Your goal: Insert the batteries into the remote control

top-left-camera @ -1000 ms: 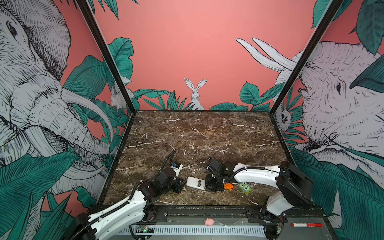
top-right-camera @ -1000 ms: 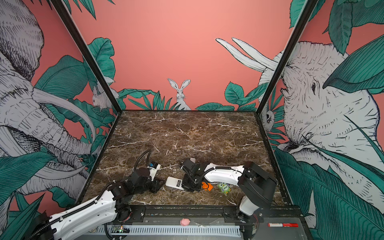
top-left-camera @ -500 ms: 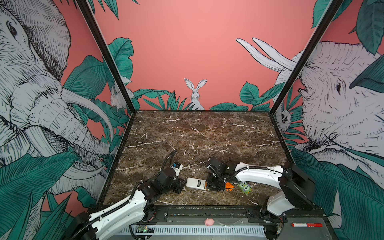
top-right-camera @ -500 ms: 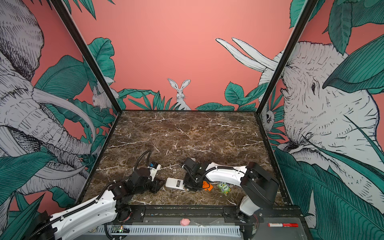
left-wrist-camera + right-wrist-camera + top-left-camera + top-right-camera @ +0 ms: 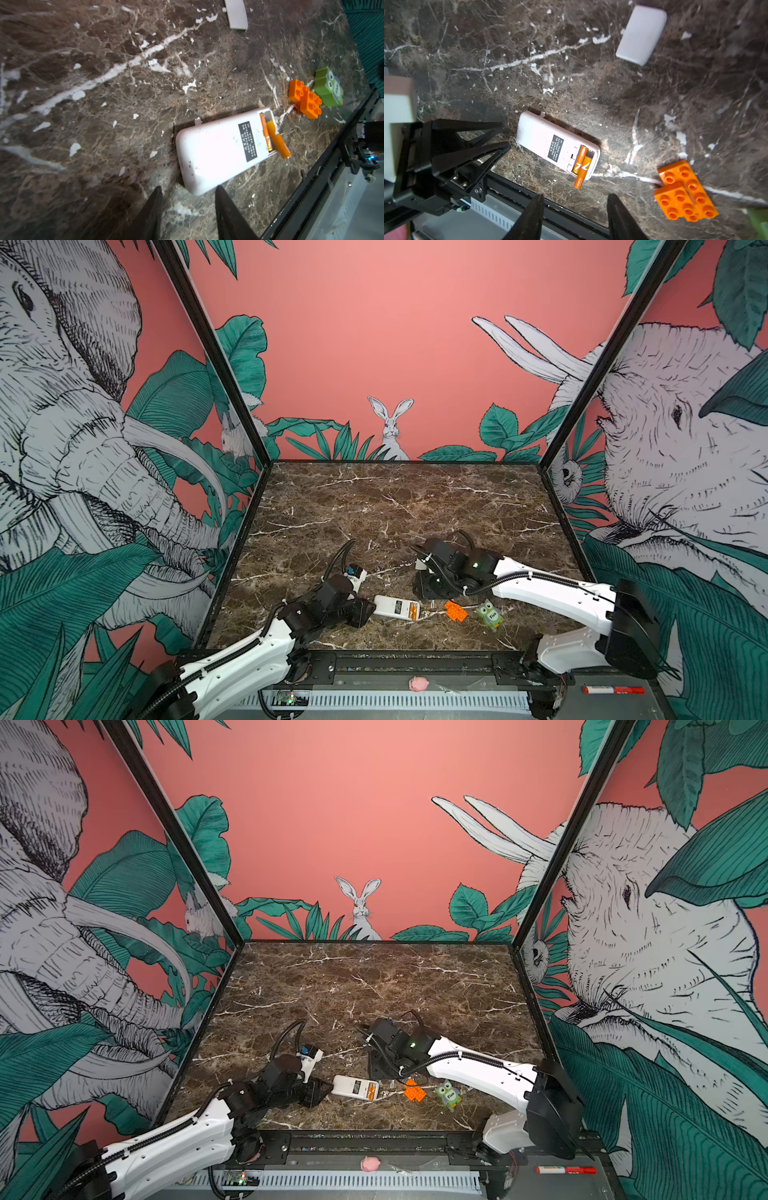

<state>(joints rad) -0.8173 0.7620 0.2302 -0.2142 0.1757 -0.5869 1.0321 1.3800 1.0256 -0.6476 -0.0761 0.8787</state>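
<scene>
– marble tabletop (image 5: 395,510), jungle-print walls (image 5: 415,344) on three sides. where's the remote control (image 5: 395,608)?
– near edge, back up, bay open at its right end. white cover (image 5: 641,33) lies well off on the far side.
– what's loaded?
– seated battery (image 5: 266,133) is flat in the bay. tilted battery (image 5: 278,139) has one end in, the other poking out over the near wall.
– claws?
– left gripper (image 5: 188,187) released, just left of the remote, not touching. right gripper (image 5: 576,195) released, empty, raised on the far side.
– next?
– my guess: brace the left end, press the raised end down and in, gently. it could roll out.
– versus a second ago?
– right claw was low at the bay end, now drawn off. remote hasn't shifted.
</scene>
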